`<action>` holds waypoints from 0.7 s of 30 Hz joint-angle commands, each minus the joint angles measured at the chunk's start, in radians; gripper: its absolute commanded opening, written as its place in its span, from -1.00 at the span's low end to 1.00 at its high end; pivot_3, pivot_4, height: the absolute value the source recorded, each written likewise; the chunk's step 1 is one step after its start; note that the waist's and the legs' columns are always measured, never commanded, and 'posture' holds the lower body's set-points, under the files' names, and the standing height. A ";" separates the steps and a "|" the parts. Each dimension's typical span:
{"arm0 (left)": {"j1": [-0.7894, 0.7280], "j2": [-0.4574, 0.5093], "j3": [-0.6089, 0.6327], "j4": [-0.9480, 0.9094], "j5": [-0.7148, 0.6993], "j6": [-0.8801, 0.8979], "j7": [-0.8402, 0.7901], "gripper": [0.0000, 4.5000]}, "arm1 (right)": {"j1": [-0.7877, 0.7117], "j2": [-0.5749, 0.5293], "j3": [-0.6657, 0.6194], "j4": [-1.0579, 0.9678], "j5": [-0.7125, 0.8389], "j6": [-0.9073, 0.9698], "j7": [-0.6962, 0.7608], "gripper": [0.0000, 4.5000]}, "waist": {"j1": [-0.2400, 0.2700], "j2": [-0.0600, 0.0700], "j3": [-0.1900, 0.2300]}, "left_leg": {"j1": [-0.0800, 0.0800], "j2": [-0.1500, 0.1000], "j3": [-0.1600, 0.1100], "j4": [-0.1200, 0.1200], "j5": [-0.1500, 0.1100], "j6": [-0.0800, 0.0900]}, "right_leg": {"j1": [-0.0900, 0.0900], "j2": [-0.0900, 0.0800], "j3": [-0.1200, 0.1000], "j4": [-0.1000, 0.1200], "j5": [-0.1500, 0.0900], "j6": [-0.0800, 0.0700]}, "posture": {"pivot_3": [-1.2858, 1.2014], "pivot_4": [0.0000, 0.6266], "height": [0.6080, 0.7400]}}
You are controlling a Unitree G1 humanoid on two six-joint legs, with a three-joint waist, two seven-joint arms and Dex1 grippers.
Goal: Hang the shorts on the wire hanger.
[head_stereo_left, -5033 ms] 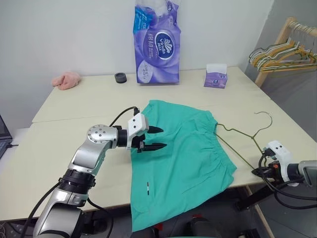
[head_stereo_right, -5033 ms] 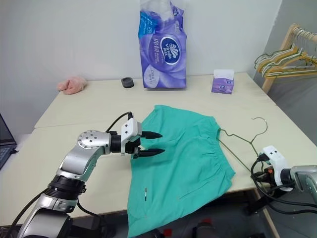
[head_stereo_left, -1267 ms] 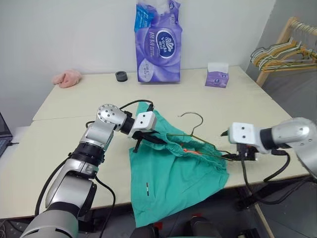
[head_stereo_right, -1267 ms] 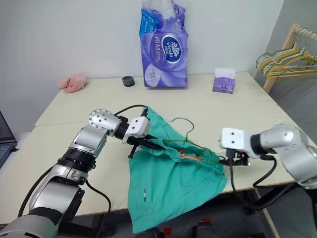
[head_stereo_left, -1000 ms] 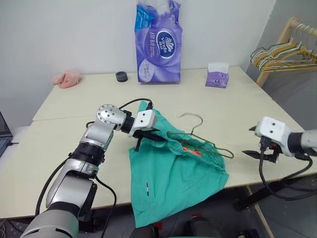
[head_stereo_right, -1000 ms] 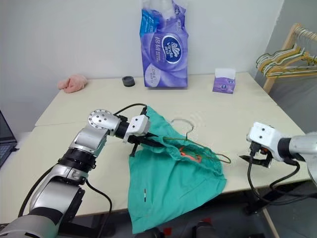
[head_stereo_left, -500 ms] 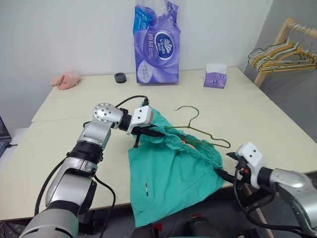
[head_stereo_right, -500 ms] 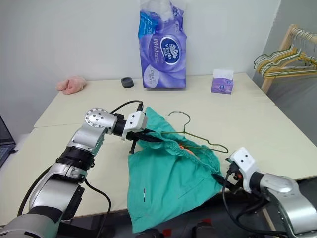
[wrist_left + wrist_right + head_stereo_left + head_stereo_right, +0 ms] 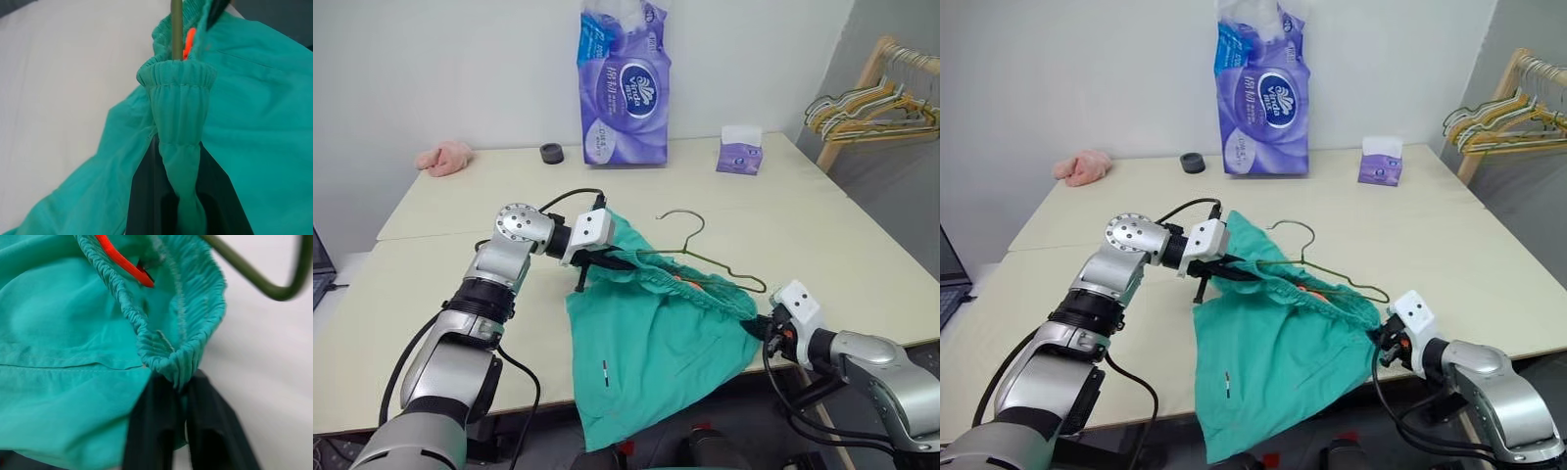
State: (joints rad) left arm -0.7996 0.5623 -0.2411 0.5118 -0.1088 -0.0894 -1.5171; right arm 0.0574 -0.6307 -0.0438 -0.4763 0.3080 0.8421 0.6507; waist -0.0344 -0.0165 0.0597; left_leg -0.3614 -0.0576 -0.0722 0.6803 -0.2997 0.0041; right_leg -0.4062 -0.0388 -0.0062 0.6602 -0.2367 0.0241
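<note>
Both fingers pinch the shorts (image 9: pixel 656 333) waistband; wrist views show orange inside

wire hanger (image 9: pixel 705 262) in shorts (image 9: pixel 651 343), held above table (image 9: pixel 803 225)

Plain room, likely lab: pale tables (image 9: pixel 431 211) against bare wall, wooden hanger rack (image 9: pixel 876 83), tissue pack (image 9: pixel 625 83).
</note>
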 commanded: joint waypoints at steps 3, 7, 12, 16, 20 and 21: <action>0.005 0.069 -0.007 -0.044 0.000 0.016 -0.074 -1.00 | -0.015 -0.020 -0.036 -0.017 0.011 -0.015 -0.009 -0.98 | 0.000 0.000 0.000 | 0.000 0.000 0.000 0.000 0.000 0.000 | 0.000 0.000 0.000 0.000 0.000 0.000 | -0.06 -0.97 1.00; -0.005 0.071 -0.012 -0.004 0.030 -0.022 -0.053 -1.00 | -0.019 -0.023 -0.039 -0.024 0.021 -0.014 -0.010 -0.98 | 0.001 0.000 0.000 | 0.000 0.000 0.000 0.000 0.000 0.000 | 0.000 0.000 0.000 0.000 0.000 0.000 | -0.06 -0.97 1.00; -0.001 0.065 -0.008 -0.009 0.016 -0.009 -0.070 -1.00 | -0.009 -0.031 -0.049 -0.023 0.031 -0.007 -0.012 -0.98 | 0.001 0.000 0.000 | 0.000 0.000 0.000 0.000 0.000 0.000 | 0.000 0.000 0.000 0.000 0.000 0.000 | -0.07 -0.96 1.00; -0.013 0.048 0.017 -0.018 -0.025 0.053 -0.069 -1.00 | -0.005 -0.025 -0.064 -0.010 0.044 0.012 -0.023 -0.98 | 0.000 0.000 0.000 | 0.000 0.000 0.000 0.000 0.000 0.000 | 0.000 0.000 0.000 0.000 0.000 0.000 | -0.07 -0.96 1.00; -0.019 0.043 0.030 -0.037 -0.055 0.105 -0.061 -1.00 | -0.002 -0.011 -0.090 0.010 0.061 0.037 -0.040 -0.98 | 0.000 0.000 0.000 | 0.000 0.000 0.000 0.000 0.000 0.001 | 0.000 0.000 0.000 0.000 0.000 0.000 | -0.07 -0.96 1.00; -0.018 0.048 0.027 -0.037 -0.053 0.101 -0.063 -1.00 | -0.002 -0.008 -0.095 0.013 0.066 0.039 -0.043 -0.98 | 0.000 0.000 0.000 | 0.000 0.000 0.000 0.000 0.000 0.001 | 0.000 0.000 0.000 0.000 0.000 0.000 | -0.07 -0.96 1.00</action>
State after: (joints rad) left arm -0.7897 0.5932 -0.2551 0.5036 -0.1396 0.0095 -1.5815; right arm 0.0581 -0.6364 -0.0983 -0.4639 0.3656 0.8737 0.6277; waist -0.0348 -0.0164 0.0594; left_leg -0.3614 -0.0578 -0.0721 0.6805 -0.3000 0.0048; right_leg -0.4061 -0.0386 -0.0061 0.6604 -0.2367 0.0242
